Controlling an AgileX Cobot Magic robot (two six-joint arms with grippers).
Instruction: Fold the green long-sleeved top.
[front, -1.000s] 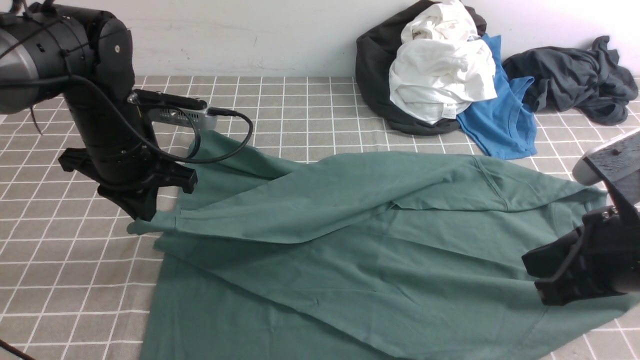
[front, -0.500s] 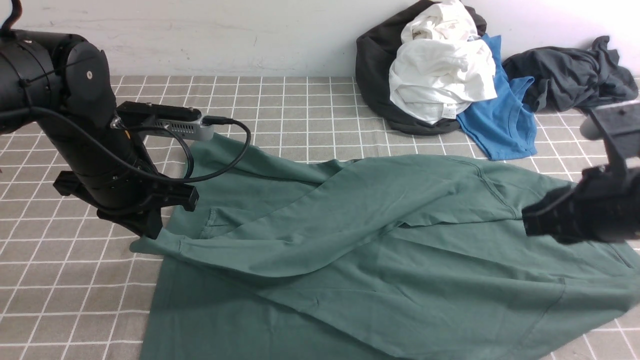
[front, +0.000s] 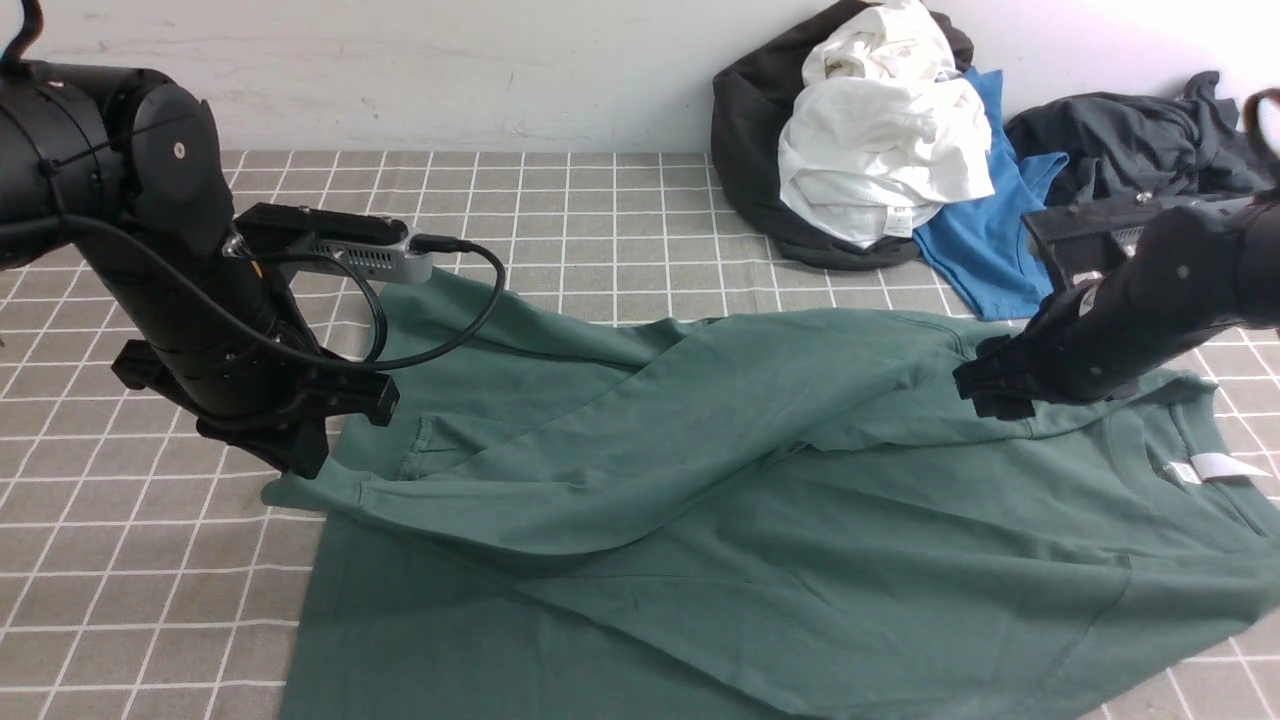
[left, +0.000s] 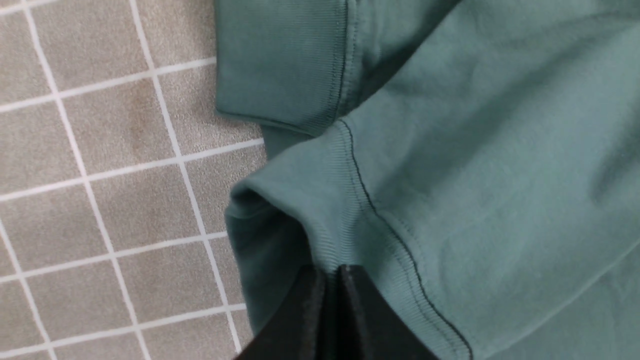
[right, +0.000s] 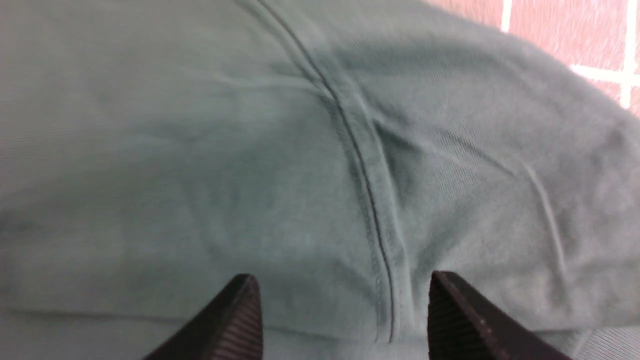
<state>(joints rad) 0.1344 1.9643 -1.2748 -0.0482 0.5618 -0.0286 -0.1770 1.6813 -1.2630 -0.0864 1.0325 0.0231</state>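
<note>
The green long-sleeved top (front: 760, 520) lies spread over the checked cloth, with one sleeve folded across its body toward the left. My left gripper (front: 300, 462) is shut on that sleeve's ribbed cuff (left: 320, 235), and its black fingers (left: 305, 310) pinch the fabric just above the table. A second cuff (left: 285, 65) lies flat beside it. My right gripper (front: 990, 400) hovers open over the shoulder seam (right: 365, 175) on the right side, with nothing between its fingertips (right: 240, 310). The white neck label (front: 1215, 468) shows at the right.
A pile of clothes sits at the back: a black garment (front: 745, 130), white fabric (front: 880, 130) and a blue T-shirt (front: 1000, 240). A dark charcoal-grey garment (front: 1140, 150) lies at the back right against the wall. Checked tablecloth (front: 600, 220) covers the table.
My right gripper opened and moved down, back and leftward to the shoulder; the neck label came into sight. The left gripper shifted the cuff slightly and then held still.
</note>
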